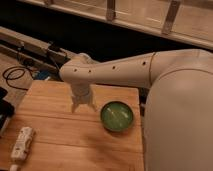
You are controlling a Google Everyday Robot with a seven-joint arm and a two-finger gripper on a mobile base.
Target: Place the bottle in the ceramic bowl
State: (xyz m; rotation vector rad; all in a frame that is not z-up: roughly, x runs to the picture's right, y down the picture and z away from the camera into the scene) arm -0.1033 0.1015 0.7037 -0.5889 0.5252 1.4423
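Observation:
The bottle (22, 143) is small, white and oblong, and lies on the wooden table (65, 135) near its front left corner. The ceramic bowl (117, 116) is round, glossy green with a darker rim, and stands upright on the right part of the table with only pale reflections inside. My gripper (83, 107) points down over the table's middle back, just left of the bowl and well away from the bottle. It is open and holds nothing.
My white arm (125, 70) reaches in from the large white body (180, 115) at the right. Black cables (15, 75) and a dark rail (35, 47) lie on the floor behind the table. A dark object (4, 107) sits at the left edge.

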